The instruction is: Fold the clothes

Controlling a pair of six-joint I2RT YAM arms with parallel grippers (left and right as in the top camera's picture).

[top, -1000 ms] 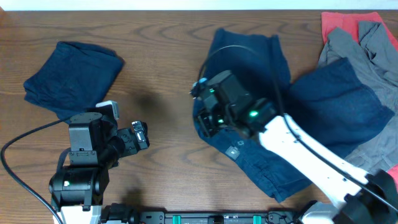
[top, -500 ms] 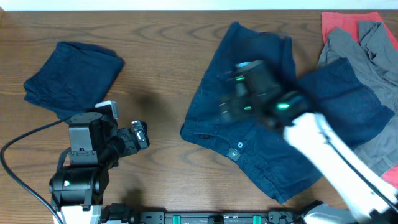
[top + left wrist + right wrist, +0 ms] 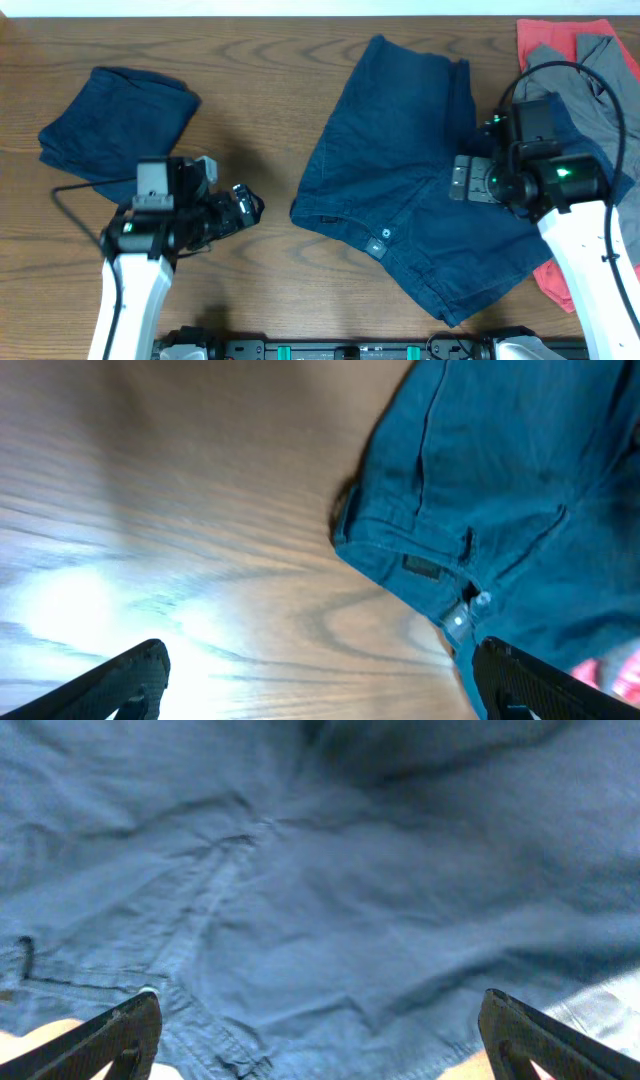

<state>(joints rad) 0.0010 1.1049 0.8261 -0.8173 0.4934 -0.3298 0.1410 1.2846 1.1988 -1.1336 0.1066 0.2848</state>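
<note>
L pincer (image 3: 246,205), R pincer (image 3: 462,184): wide open, empty; R over navy shorts (image 3: 400,160).

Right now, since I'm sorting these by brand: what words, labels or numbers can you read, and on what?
No readable text anywhere.
The dark tab on the waistband of the shorts shows no legible lettering.
The button is too small to read.
</note>
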